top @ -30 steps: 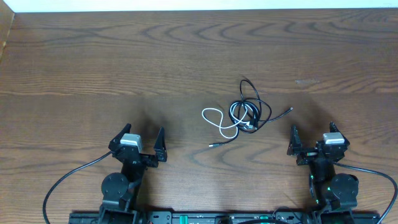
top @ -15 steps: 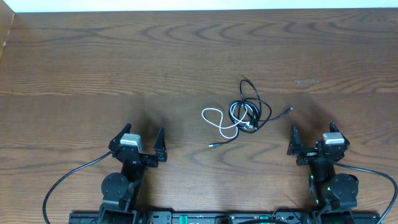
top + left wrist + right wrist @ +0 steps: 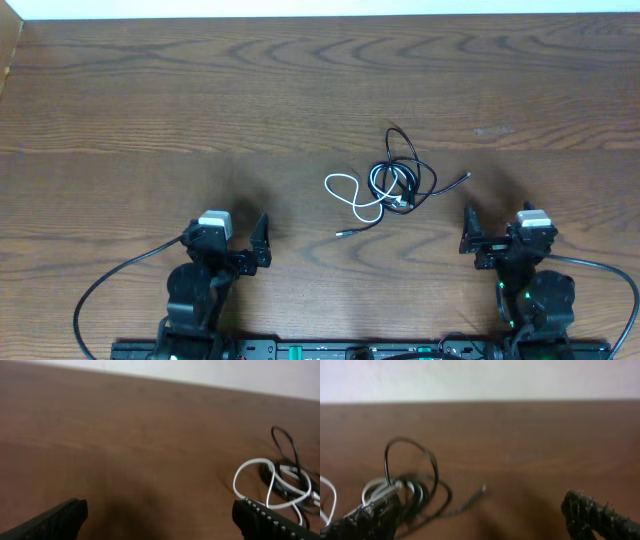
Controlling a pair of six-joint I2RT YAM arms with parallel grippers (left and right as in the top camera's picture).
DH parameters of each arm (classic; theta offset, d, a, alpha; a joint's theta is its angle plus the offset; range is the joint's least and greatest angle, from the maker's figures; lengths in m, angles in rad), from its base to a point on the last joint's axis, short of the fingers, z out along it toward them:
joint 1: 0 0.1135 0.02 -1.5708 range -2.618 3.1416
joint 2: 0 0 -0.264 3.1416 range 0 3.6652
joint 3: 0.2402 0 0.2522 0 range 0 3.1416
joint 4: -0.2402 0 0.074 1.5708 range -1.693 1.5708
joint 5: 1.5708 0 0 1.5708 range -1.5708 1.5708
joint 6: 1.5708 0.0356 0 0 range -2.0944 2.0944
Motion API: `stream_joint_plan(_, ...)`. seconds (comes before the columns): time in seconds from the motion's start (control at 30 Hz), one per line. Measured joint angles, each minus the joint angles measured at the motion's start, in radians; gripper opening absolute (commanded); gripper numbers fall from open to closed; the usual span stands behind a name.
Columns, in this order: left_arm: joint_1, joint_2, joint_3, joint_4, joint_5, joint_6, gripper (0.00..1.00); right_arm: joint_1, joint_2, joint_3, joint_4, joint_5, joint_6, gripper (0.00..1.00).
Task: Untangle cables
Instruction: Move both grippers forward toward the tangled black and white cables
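Cables (image 3: 390, 187) lie in one small knot near the middle of the table (image 3: 150, 100), between the two arms and a little nearer the right one. They are exactly where they lay a second ago; no loop or plug end has moved. The arms have changed. The left gripper (image 3: 226, 236) has tipped and drawn slightly back toward its base, and the right gripper (image 3: 505, 226) has tipped a touch too. Both are spread wide with nothing between the fingers, well apart from the cords. I judge the untangling not yet begun, these being only the first stirrings of an approach.

In the overhead view the left gripper's outer finger is mostly hidden by its own wrist. Both wrist views are blurred. The left one cuts the knot off at its right edge. In the right one a finger covers part of the white cord (image 3: 376, 488). How the black cords (image 3: 410, 172) cross one another cannot be traced.
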Motion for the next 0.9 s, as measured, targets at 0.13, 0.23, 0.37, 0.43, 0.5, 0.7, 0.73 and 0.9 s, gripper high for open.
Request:
stream_joint_plan(0.13,0.000,0.116,0.065,-0.036,0.003,-0.046,0.98,0.000,0.084,0.068,-0.089,0.002,0.003,0.99)
stream_joint_plan(0.23,0.000,0.214,0.134,-0.084,0.003,-0.076,0.98,0.000,0.147,0.132,-0.127,0.002,0.004,0.99)
stream_joint_plan(0.37,0.000,0.370,0.257,-0.185,0.003,-0.088,0.98,0.000,0.246,0.220,-0.173,-0.016,0.004,0.99)
stream_joint_plan(0.43,0.000,0.452,0.329,-0.235,0.006,-0.093,0.98,0.000,0.296,0.254,-0.201,-0.033,0.004,0.99)
stream_joint_plan(0.5,0.000,0.537,0.411,-0.299,0.010,-0.100,0.98,0.000,0.356,0.293,-0.237,-0.050,0.007,0.99)
stream_joint_plan(0.7,0.000,0.755,0.632,-0.464,0.070,-0.103,0.98,0.000,0.531,0.412,-0.341,-0.089,0.008,0.99)
stream_joint_plan(0.73,0.000,0.787,0.667,-0.489,0.082,-0.103,0.98,0.000,0.568,0.438,-0.364,-0.098,0.008,0.99)
stream_joint_plan(0.9,0.000,0.889,0.772,-0.570,0.115,-0.103,0.98,0.000,0.715,0.552,-0.495,-0.120,0.008,0.99)
